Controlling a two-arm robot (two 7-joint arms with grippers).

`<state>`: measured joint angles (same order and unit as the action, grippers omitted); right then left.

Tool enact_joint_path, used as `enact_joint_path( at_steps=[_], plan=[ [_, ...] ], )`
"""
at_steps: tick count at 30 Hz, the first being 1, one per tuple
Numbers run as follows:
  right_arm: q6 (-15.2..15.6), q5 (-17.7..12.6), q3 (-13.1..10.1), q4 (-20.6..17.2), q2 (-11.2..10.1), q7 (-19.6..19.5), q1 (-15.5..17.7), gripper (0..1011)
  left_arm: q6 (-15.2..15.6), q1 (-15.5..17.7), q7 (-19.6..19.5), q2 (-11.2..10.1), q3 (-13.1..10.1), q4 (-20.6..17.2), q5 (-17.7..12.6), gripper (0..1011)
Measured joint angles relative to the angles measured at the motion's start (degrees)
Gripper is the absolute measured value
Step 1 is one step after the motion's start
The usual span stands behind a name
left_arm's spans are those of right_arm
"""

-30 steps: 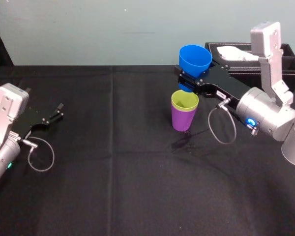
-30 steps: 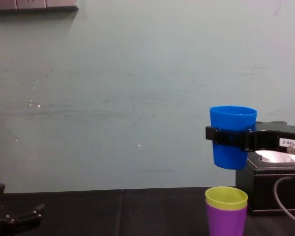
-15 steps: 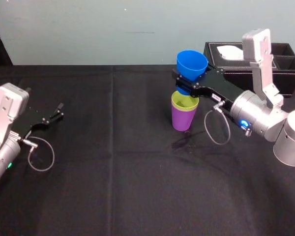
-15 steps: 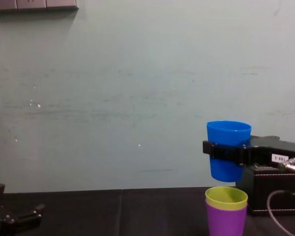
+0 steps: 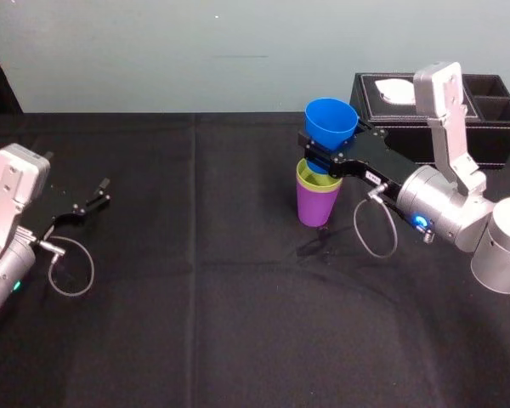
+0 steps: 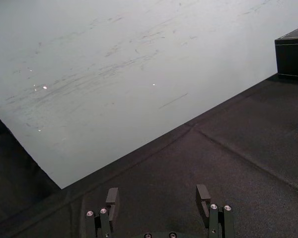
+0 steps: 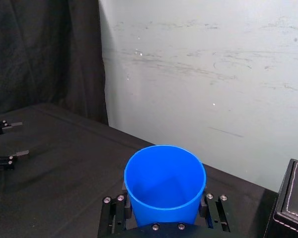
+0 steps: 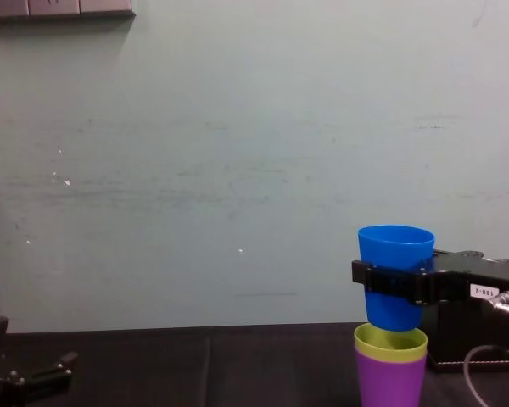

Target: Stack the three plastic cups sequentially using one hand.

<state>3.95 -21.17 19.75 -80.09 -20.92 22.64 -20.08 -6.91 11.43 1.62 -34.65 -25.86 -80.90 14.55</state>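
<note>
Gripping the blue cup, the right pincer is clenched on it about mid-wall, cup upright, mouth up

Stack: yellow-green cup nested in purple cup, standing on the desk right of centre, in front of the black tissue box

Head view: blue cup sits over the stack and covers the far part of the yellow-green mouth; how deep it is, cannot tell from there

Chest view settles it: blue cup has its base right at the yellow-green cup rim, just entering the mouth, most of the body above it. Purple cup underneath, right pincer a black bar across the blue wall, white label on its body, tissue box behind it

Right wrist view: looks down into the blue cup, empty inside, right pincer fingers on either side of the wall. Stack below is hidden by the cup. Tissue box corner at the edge, left pincer far off across the desk

Left pincer: parked low at the desk's left side, released, nothing between the fingers. Left wrist view confirms, left pincer fingers apart over bare cloth, tissue box corner far off

Surface: black cloth with fold lines, a cable loop at each wrist. Room: pale scuffed wall behind the desk, dark curtain on the left side
</note>
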Motion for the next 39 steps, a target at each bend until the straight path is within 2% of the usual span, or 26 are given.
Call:
enact_joint_path(
  at_steps=[29, 39],
  plan=[
    [-0.54, 1.03, 0.68, 4.18, 1.13, 0.74, -0.41, 726, 0.00, 0.00, 0.00, 0.00, 0.00, 0.00, 0.00, 1012],
    [-0.94, 1.08, 0.61, 4.38, 1.30, 0.74, -0.31, 726, 0.00, 0.00, 0.00, 0.00, 0.00, 0.00, 0.00, 1011]
  ],
)
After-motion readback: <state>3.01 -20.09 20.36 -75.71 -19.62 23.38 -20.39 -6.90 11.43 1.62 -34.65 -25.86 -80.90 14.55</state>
